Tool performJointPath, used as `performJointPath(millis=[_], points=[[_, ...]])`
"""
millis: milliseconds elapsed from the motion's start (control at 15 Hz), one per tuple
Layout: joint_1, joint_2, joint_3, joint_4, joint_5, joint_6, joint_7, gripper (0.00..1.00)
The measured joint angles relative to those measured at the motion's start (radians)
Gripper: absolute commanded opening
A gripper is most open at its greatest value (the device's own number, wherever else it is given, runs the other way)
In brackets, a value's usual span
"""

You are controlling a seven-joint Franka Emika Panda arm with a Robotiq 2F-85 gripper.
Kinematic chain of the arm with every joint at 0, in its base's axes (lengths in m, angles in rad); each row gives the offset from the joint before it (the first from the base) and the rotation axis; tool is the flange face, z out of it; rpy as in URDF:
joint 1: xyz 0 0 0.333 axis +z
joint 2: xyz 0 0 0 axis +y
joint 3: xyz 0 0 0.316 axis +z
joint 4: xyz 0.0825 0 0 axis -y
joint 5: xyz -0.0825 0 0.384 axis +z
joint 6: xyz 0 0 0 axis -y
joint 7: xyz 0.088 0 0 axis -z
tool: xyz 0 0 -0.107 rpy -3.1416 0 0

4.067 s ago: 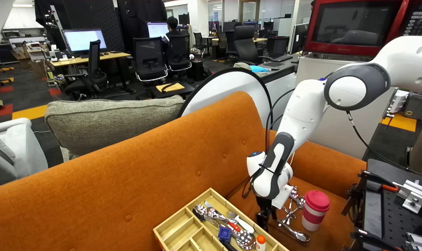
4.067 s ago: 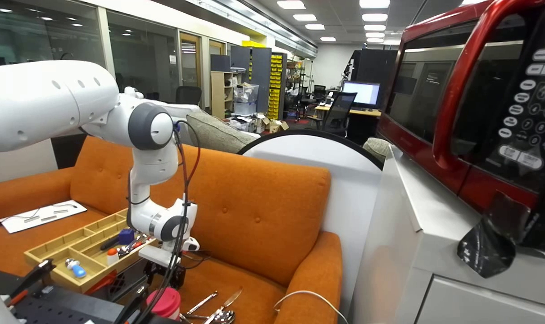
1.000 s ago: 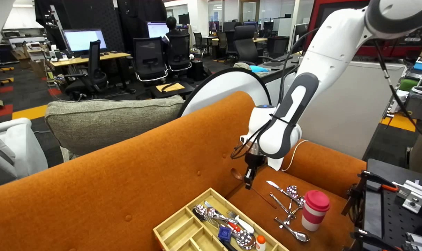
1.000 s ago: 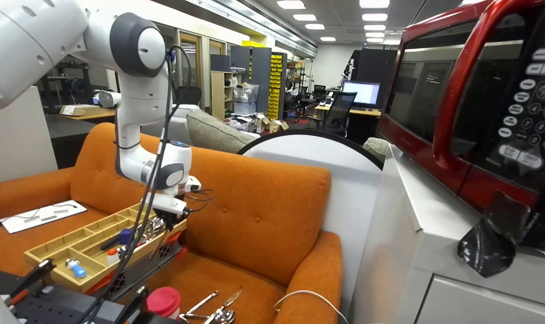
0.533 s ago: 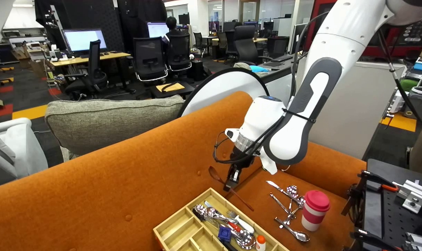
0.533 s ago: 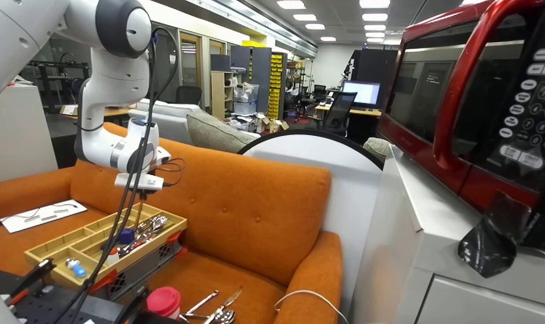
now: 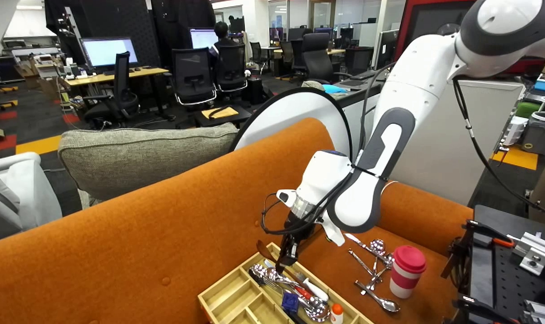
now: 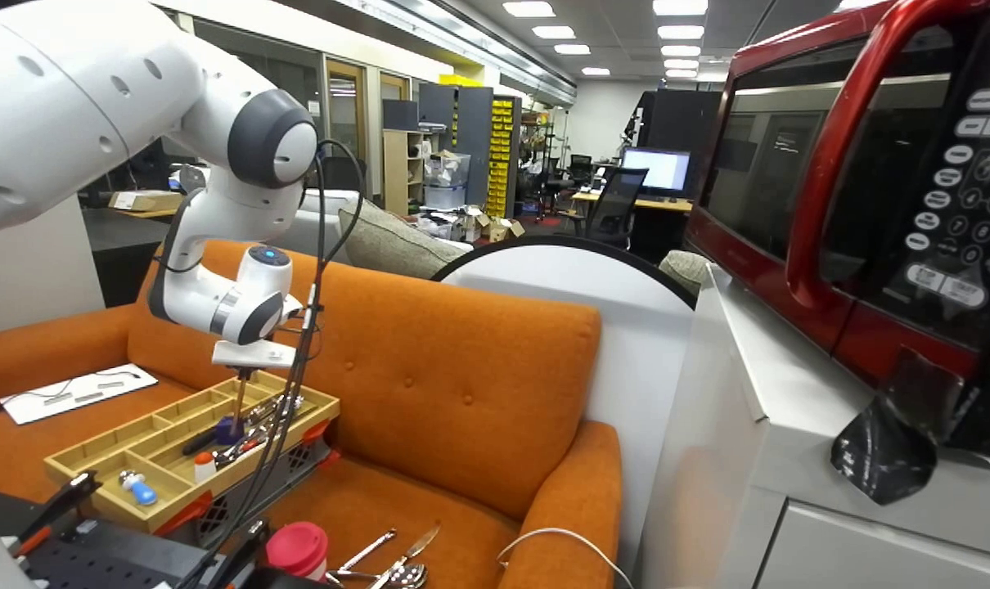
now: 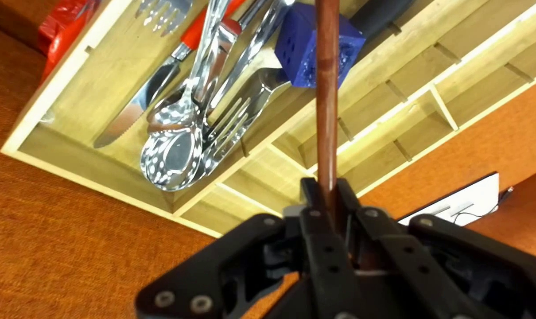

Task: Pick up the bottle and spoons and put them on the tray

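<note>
Exterior view, left to right: narrow compartments of the pale wooden tray (image 7: 229,285) are lying toward eight o'clock from the gripper (image 7: 282,267), which is hanging over the tray's cutlery compartment. In the wrist view, its two fingers (image 9: 311,195) are pinching the reddish-brown handle of a wooden spoon (image 7: 264,249), with only that handle's thickness between them. The spoon is tilting, its bowl pointing between ten and eleven o'clock. Inside the tray, silver cutlery (image 7: 257,270) is crowding together, a blue block (image 7: 290,302) is sitting near six o'clock, and a small white bottle with an orange cap (image 7: 337,313) is standing toward four. Farther right, at three o'clock and apart from the tray, silver spoons (image 7: 389,306) are lying in a loose cluster with a knife (image 7: 354,240) on the sofa's orange surface (image 7: 326,265). Just beside them, on their three o'clock side, the red-lidded travel cup (image 7: 407,272) is standing upright on the same surface; whether it is touching a spoon is hard to tell.
</note>
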Motion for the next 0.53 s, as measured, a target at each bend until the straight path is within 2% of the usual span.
performJointPath(millis=[133, 200, 267, 400, 533], points=[[-0.017, 0.069, 0.015, 0.065, -0.001, -0.036, -0.020, 0.03], [-0.023, 0.093, 0.017, 0.094, -0.001, -0.056, -0.021, 0.11], [-0.027, 0.113, 0.017, 0.118, 0.001, -0.074, -0.021, 0.36], [-0.031, 0.144, 0.013, 0.159, 0.011, -0.118, -0.020, 0.40], [-0.031, 0.164, 0.010, 0.184, 0.027, -0.159, -0.020, 0.55]])
